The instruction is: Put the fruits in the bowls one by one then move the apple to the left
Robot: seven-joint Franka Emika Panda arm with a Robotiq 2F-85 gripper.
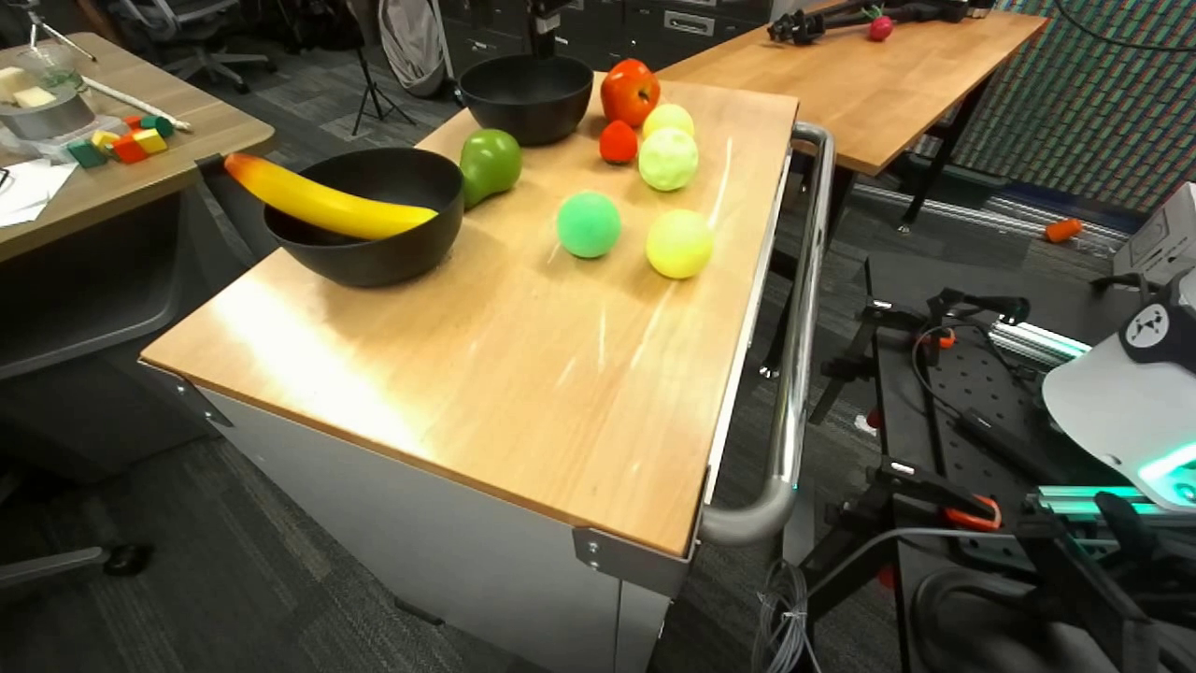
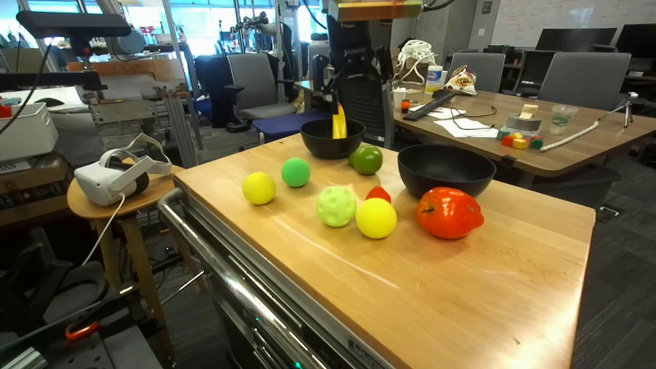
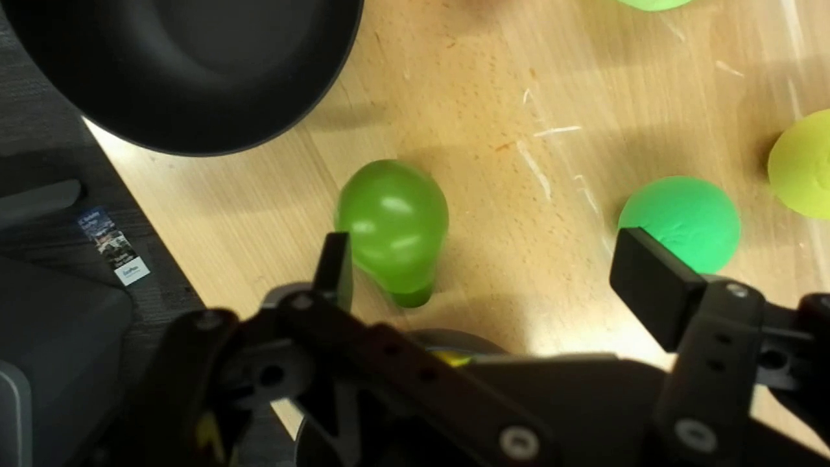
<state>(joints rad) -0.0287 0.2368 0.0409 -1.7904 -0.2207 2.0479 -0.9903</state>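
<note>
Bare tabletop (image 3: 519, 259) separates pear (image 3: 394, 220) and green ball (image 3: 687, 217); a black bowl (image 1: 392, 264) crowds the pear's narrow end.

You are in an office-like lab. Around you are desk chairs (image 2: 589, 79), monitors (image 2: 579, 40), a whiteboard (image 2: 558, 15) and a VR headset (image 2: 120, 177).

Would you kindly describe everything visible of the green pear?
The green pear is smooth, glossy and plastic-looking, with a rounded body narrowing to a darker end. It lies on its side on the wooden tabletop between a black bowl and the similar bowl that holds the banana, narrow end toward the latter. The wrist view shows a gap there; only the tabletop seems to touch it.
</note>
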